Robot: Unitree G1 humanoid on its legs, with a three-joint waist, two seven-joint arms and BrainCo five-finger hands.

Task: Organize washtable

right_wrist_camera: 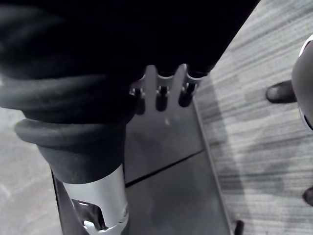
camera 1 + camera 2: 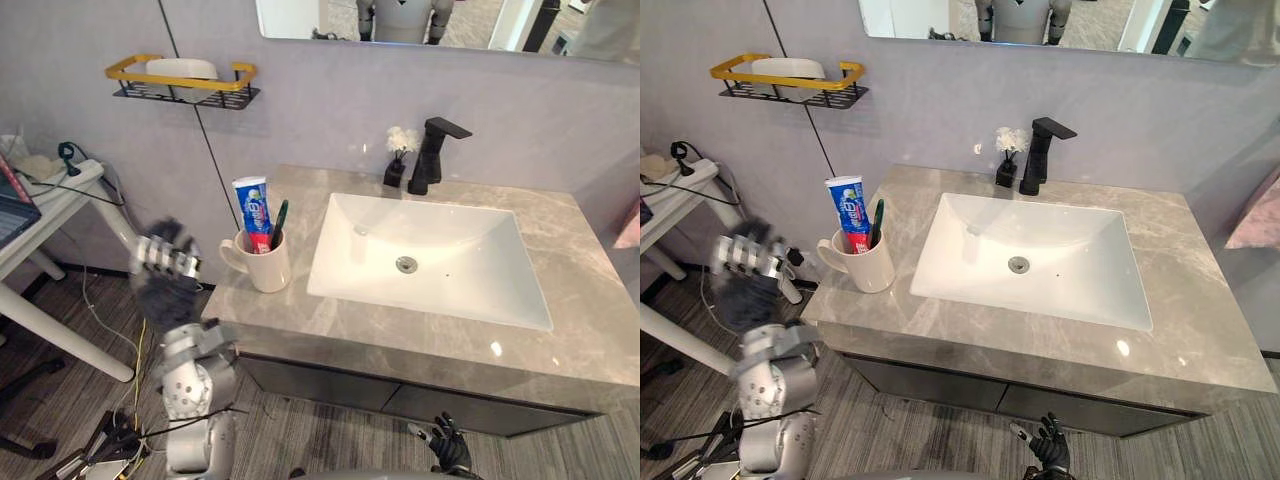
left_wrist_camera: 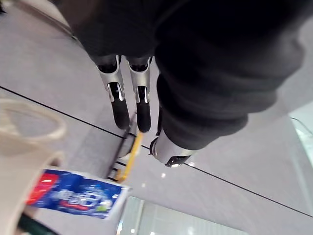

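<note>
A cream mug (image 2: 262, 264) stands on the grey marble countertop (image 2: 400, 335), left of the white sink (image 2: 430, 255). A blue and red toothpaste tube (image 2: 253, 210) and a green toothbrush (image 2: 279, 222) stand upright in it. My left hand (image 2: 165, 268) is raised just off the counter's left edge, a short way from the mug and apart from it, fingers (image 3: 119, 100) straight and empty. The left wrist view has the toothpaste tube (image 3: 78, 199) and the mug's rim (image 3: 29, 142) close by. Below the counter's front edge, my right hand (image 2: 445, 447) hangs open with nothing in it.
A black faucet (image 2: 432, 155) and a small black vase of white flowers (image 2: 398, 155) stand behind the sink. A black wire shelf with a yellow rail (image 2: 185, 82) holds a white dish on the wall. A white side table (image 2: 45, 205) stands at the left.
</note>
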